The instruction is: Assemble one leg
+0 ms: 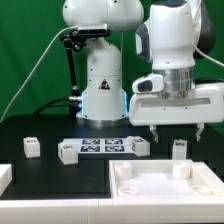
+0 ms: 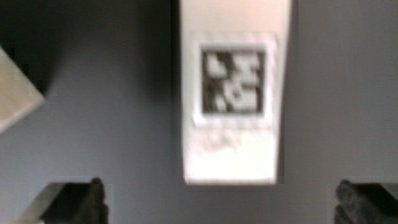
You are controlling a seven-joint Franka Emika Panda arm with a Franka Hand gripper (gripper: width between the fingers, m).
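Looks barely started: the tool (image 1: 175, 128) hangs wide open and empty right over a leg (image 1: 180, 149) sitting on the tabletop (image 1: 60, 175) at the panel's (image 1: 125, 195) 12 o'clock, so grabbing and attaching it are all left.

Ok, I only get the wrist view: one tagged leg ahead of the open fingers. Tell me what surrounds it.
Observer: In the exterior view a large white panel lies just in front of that leg, which is below the gripper.
Operator: Now locate a spare.
Observer: A second leg sits alone toward the exterior view's left.
Operator: Give me the marker board.
Observer: The marker board lies between those two legs.
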